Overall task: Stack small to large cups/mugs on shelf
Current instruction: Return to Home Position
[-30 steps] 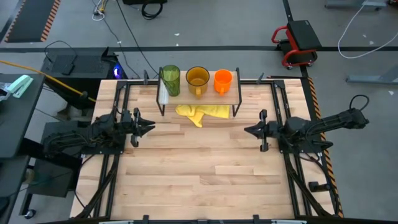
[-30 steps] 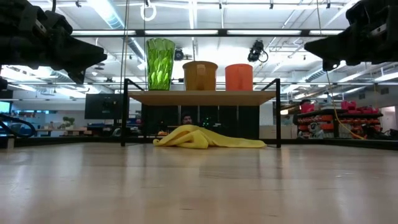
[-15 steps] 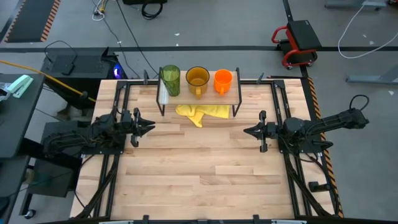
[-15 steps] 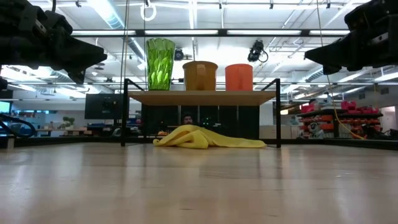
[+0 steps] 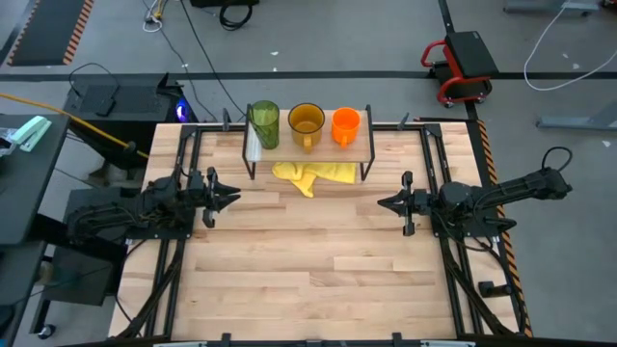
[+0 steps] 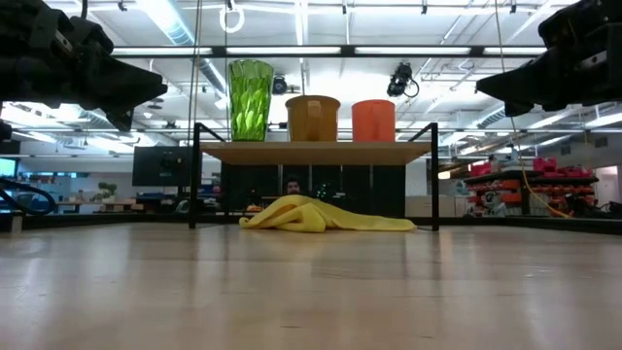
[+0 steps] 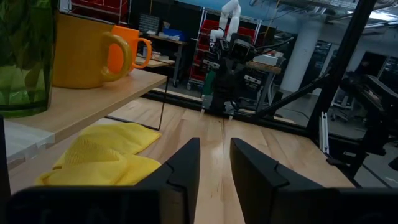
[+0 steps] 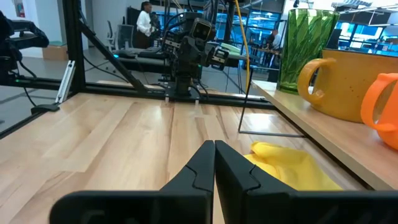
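listed on the shelf [image 6: 316,153], upright in one row from small to large: orange mug [image 5: 345,123], yellow mug [image 5: 307,121] with handle, green tumbler [image 5: 264,123] at the end by the pale strip, set side by side rather than nested, likely for stable footing on the narrow plank. beneath the shelf, on the table [image 5: 289,280]: crumpled yellow cloth [image 5: 313,174], touched by neither arm. left gripper [image 5: 229,198] held above the table on its own side, fingers slightly parted and empty; right gripper [image 5: 386,203] opposite, fingers pressed together on nothing; both well apart from the shelf, judged parked clear with all placing apparently done.
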### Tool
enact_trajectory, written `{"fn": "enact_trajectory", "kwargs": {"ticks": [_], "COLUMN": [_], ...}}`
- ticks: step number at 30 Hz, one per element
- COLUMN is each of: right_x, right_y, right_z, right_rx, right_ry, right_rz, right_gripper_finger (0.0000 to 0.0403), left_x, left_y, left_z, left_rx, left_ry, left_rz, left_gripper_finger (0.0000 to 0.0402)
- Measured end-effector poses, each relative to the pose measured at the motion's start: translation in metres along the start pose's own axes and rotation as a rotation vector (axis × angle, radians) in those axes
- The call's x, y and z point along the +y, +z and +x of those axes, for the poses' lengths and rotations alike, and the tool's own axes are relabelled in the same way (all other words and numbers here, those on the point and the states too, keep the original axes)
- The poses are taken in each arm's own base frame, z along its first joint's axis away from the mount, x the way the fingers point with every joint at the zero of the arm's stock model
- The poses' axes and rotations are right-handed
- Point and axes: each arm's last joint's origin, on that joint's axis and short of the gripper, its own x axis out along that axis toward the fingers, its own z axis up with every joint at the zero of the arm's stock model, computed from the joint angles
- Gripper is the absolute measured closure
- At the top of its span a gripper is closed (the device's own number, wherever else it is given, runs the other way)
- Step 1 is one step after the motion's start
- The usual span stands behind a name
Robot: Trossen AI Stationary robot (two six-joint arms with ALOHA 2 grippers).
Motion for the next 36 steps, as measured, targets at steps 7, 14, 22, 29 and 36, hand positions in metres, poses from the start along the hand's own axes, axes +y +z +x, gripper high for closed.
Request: {"fn": "enact_trajectory", "kwargs": {"ticks": [7,14,22,29,36], "right_x": [0.0000,0.0000,0.0000,0.0000,0.0000], "right_y": [0.0000,0.0000,0.0000,0.0000,0.0000], "right_z": [0.0000,0.0000,0.0000,0.0000,0.0000], "right_rx": [0.000,0.000,0.000,0.000,0.000], "right_ry": [0.000,0.000,0.000,0.000,0.000], "right_rz": [0.000,0.000,0.000,0.000,0.000], "right_gripper_finger": [0.0385,0.0385,0.0385,0.0385,0.0385], "left_x": [0.0000,0.0000,0.0000,0.0000,0.0000], "left_y": [0.0000,0.0000,0.0000,0.0000,0.0000], "left_z": [0.0000,0.0000,0.0000,0.0000,0.0000], "left_rx": [0.000,0.000,0.000,0.000,0.000], "left_ry": [0.000,-0.001,0.000,0.000,0.000], "left_rz": [0.000,0.000,0.000,0.000,0.000], "left_gripper_finger": [0.0302,0.0307,0.0301,0.0306,0.0304]}}
